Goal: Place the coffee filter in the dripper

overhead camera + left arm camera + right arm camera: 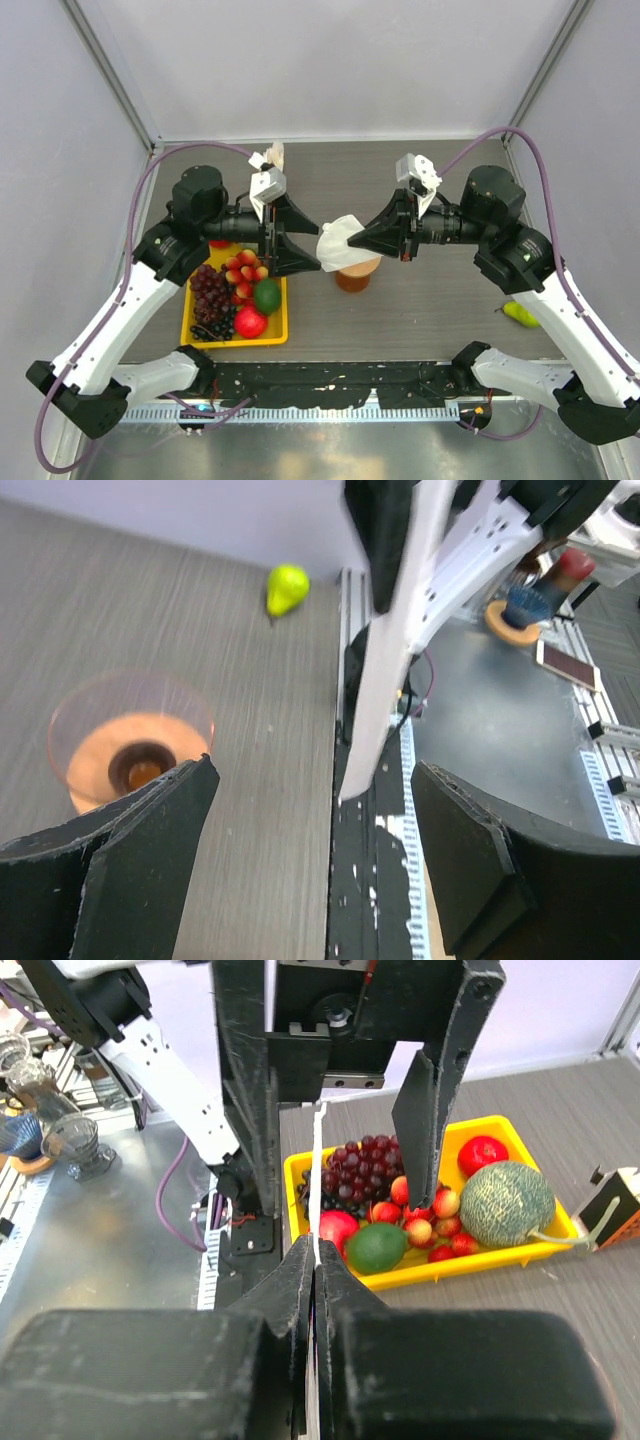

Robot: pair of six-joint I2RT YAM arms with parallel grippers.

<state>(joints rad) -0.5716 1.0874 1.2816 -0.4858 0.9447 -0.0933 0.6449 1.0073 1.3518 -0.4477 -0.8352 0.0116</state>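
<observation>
- The right gripper (352, 238) is pinching a thin white paper coffee filter (332, 255), jaws shut tight on its edge. The right wrist view is showing the paper edge-on and flat.
- The filter is hanging in the air, overlapping the left side of the clear cone dripper with a tan-orange ring (100, 755) in the top view. It is not in the bowl yet.
- The left gripper (305, 243) is facing it with jaws spread wide, one finger on each side of the filter's free edge, holding nothing. Whether it is touching the paper, I cannot tell.
- The dripper bowl is showing no paper inside. It is standing just right of the yellow fruit tray (500, 1256) on the grey wood-grain surface (420, 310), with a green pear (520, 313) lying well apart.
- Step in hand, my read: positioning the filter over the dripper, with insertion not done.
- The next move is likely calling for closing the left jaws on the filter's free edge, opening the flat cone, then lowering and releasing.
</observation>
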